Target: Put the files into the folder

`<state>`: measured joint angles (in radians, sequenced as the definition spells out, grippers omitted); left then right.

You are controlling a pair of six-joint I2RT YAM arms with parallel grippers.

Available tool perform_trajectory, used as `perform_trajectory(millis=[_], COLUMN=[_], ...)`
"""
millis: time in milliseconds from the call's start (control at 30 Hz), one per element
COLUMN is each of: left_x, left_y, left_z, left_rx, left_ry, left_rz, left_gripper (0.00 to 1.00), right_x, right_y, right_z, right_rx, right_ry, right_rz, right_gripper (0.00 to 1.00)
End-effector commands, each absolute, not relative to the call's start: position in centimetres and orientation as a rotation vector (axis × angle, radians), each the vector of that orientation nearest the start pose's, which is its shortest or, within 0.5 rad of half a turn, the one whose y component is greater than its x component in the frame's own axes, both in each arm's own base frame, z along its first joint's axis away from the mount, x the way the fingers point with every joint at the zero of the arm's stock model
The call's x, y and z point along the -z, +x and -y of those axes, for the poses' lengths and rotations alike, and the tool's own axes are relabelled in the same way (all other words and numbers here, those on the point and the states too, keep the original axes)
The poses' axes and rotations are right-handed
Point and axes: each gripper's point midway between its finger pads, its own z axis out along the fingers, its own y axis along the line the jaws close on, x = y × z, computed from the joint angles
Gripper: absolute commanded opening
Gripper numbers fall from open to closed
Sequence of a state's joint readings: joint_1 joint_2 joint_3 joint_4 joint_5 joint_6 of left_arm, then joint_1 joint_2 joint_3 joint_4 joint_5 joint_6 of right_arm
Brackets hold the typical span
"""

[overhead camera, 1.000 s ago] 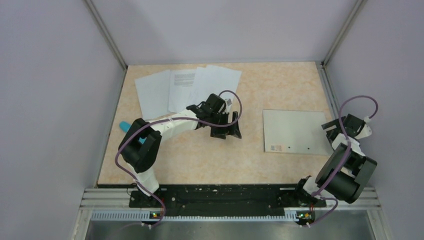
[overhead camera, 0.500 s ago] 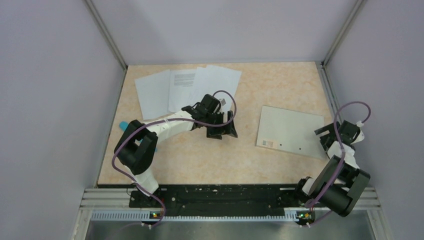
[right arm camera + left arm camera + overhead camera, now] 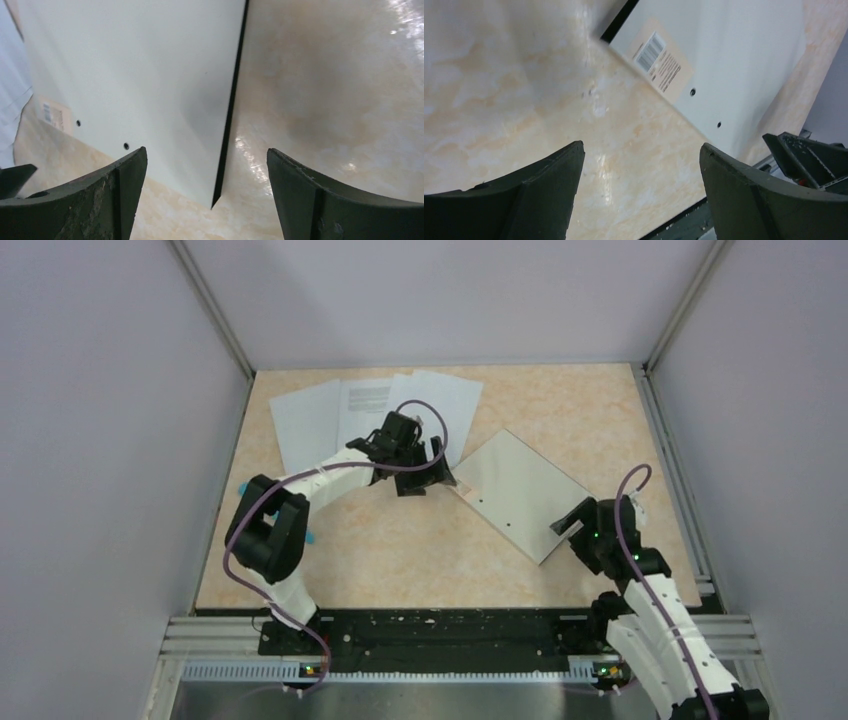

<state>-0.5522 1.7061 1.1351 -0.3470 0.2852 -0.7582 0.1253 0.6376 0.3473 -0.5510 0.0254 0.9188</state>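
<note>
The silvery-grey folder [image 3: 515, 492] lies shut and flat, turned diagonally in the middle of the table. Its barcode corner shows in the left wrist view [image 3: 724, 55]. Its black-edged near corner shows in the right wrist view [image 3: 150, 80], between my right fingers' line of sight. The files [image 3: 368, 412], white sheets fanned out with one printed at the top, lie at the back left. My left gripper [image 3: 424, 483] is open and empty, just left of the folder's left corner. My right gripper [image 3: 570, 528] is open and empty at the folder's near right edge.
A teal object [image 3: 245, 490] peeks out beside the left arm near the table's left edge. Metal rails run along the table's near edge. The right gripper shows in the left wrist view [image 3: 809, 160]. A white sheet's edge shows in the right wrist view [image 3: 10, 100].
The folder has slid left and turned from nearly square to diagonal. My right arm swung in from the right edge to the folder's near edge. My left gripper drew back towards the files.
</note>
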Motion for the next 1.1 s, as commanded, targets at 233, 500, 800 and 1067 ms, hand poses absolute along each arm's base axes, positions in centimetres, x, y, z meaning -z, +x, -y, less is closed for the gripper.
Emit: perform_trajectory(millis=[233,500,800,1067], left_x=[-10.1,-7.2,-5.9,-5.3], left_y=[38.6,39.0,38.6,38.3], left_z=[31.5,32.3,32.3,32.6], left_rx=[0.830,0.860,0.860,0.890], left_ry=[0.269,0.306,0.301,0.299], left_rz=[-2.570,-2.611,-2.647,-2.668], left_gripper=[0.82,0.73,0.69,0.63], right_x=[-6.5,-5.4,-5.5,-5.2], right_y=[20.7,20.8,21.8,22.2], right_z=[-7.8,-9.8,-10.4,-10.7], right_rx=[-0.596,-0.797,-0.881,-0.941], right_ry=[1.029,1.106,1.119,1.110], right_rz=[-2.301,-2.240,-2.172,-2.117], right_gripper=[0.85,0.76,0.73,0.70])
